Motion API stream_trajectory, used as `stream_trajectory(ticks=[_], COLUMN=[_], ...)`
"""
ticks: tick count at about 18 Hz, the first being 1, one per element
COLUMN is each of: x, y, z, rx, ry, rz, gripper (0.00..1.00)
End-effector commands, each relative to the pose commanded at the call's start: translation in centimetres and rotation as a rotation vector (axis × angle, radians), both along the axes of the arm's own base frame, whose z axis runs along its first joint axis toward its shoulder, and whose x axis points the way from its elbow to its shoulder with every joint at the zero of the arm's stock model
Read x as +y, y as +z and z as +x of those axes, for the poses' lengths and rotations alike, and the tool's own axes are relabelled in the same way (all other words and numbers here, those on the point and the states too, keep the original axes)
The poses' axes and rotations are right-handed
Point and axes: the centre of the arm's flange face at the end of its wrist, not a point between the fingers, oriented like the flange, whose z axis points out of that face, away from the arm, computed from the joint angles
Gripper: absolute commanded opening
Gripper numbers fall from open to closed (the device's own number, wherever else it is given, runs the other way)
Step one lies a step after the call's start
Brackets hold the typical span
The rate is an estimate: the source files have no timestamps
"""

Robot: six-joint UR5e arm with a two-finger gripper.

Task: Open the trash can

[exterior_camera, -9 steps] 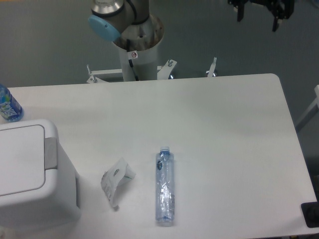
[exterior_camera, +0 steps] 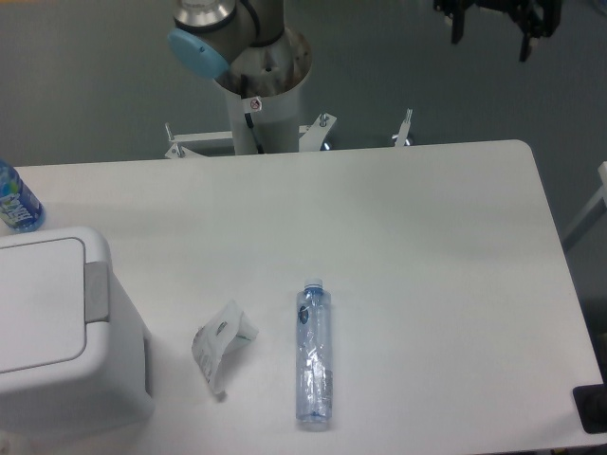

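At the left edge of the worktop (exterior_camera: 408, 218) stands the trash can (exterior_camera: 57, 332), its flat white lid down and flush, the grey push tab (exterior_camera: 96, 289) on its right side untouched. Just behind it, a blue-labelled bottle (exterior_camera: 17, 201) peeks in at the frame's border. To the can's right lies a crumpled clear wrapper (exterior_camera: 220, 343), and beside that a clear plastic bottle (exterior_camera: 314, 354) on its side, cap pointing away from the camera. Further left, the arm's base column (exterior_camera: 263, 85) rises behind the worktop. High in the upper right corner, well apart from the can and beyond the worktop's far edge, hangs the gripper (exterior_camera: 493, 21), its two fingers spread with nothing between them. By this showing the task is not begun: the lid is still shut, and the whole reach across to the tab, and the press on it, is left to do.
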Motion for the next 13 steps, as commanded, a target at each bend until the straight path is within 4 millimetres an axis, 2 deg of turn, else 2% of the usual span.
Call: stream_trajectory(ticks=[2, 6, 9, 12, 13], x=[2.4, 10.2, 15.1, 18.4, 20.2], y=[0.3, -0.7, -1.6, -1.8, -2.2], z=[0.9, 3.4, 5.0, 6.8, 8.0], rx=[0.011, 0.026, 0.006, -0.027, -0.063], ry=[0.078, 0.233, 0.370, 0.451, 0.453], rz=[0.055, 0.171, 0.266, 0.332, 0.353], gripper=[1.00, 1.00, 1.00, 1.00, 1.00])
